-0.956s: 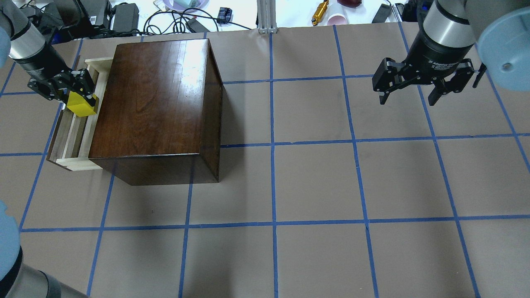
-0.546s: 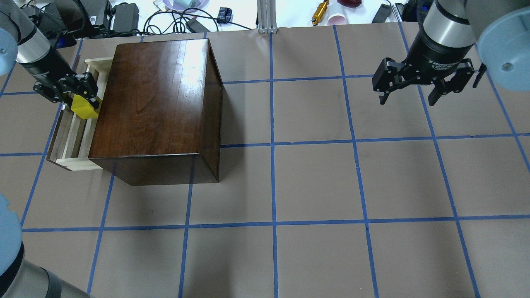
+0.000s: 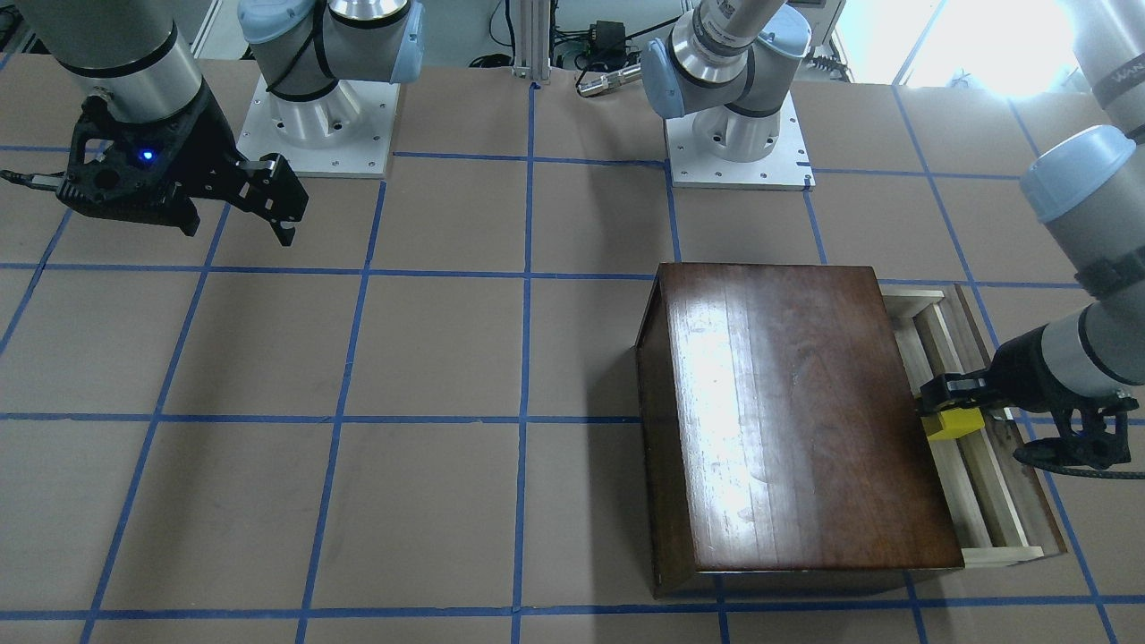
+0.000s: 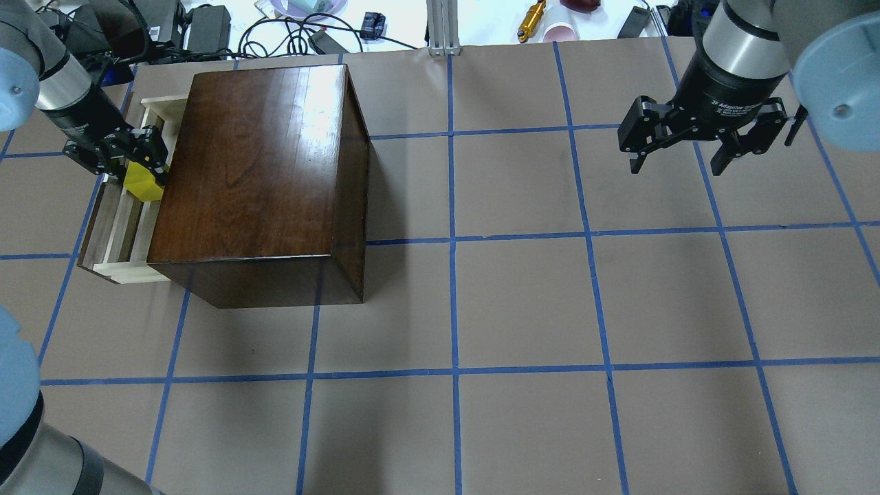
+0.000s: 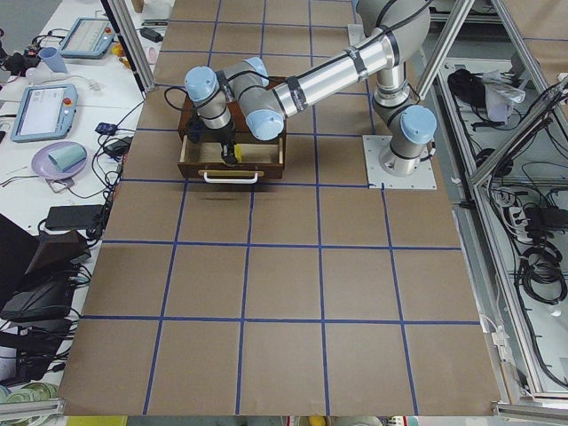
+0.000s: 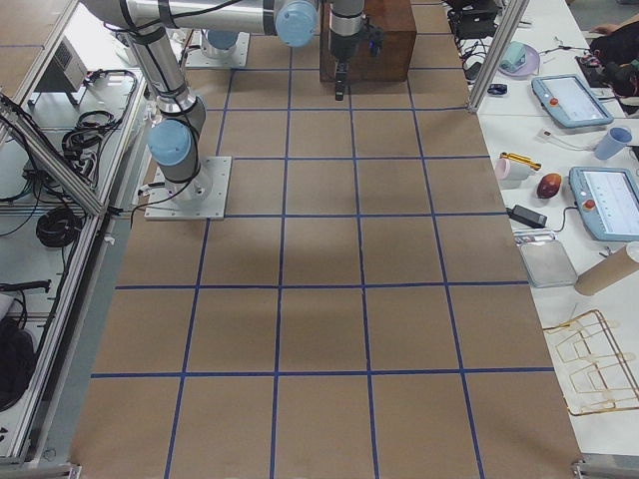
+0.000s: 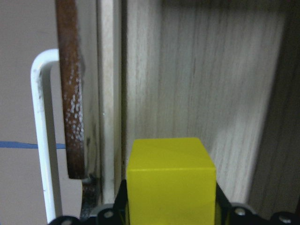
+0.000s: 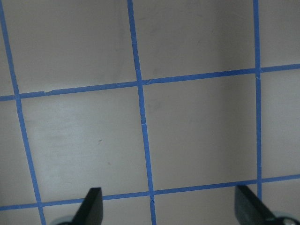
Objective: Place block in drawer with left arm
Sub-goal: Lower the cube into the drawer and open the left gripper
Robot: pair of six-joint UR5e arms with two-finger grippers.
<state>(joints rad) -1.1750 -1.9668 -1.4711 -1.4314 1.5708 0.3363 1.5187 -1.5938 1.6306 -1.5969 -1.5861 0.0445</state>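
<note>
My left gripper (image 4: 141,172) is shut on the yellow block (image 4: 143,183) and holds it low inside the open drawer (image 4: 113,230) of the dark-brown wooden box (image 4: 261,172). In the left wrist view the block (image 7: 171,180) sits between the fingers above the pale drawer floor (image 7: 197,93), with the drawer's dark front and white metal pull (image 7: 42,136) to its left. In the front view the block (image 3: 954,422) is at the box's edge, over the drawer (image 3: 984,483), held by the left gripper (image 3: 944,413). My right gripper (image 4: 680,161) is open and empty, high over the table at the far right.
Cables, power bricks, a pink cup (image 4: 560,31) and a gold cylinder (image 4: 531,20) lie beyond the table's far edge. The taped grid mat (image 4: 522,295) spreads to the right of the box. The robot bases (image 3: 313,125) stand at the rear.
My left gripper has moved down and slightly toward the box with the block, lowering it into the drawer. The right arm has not moved.
</note>
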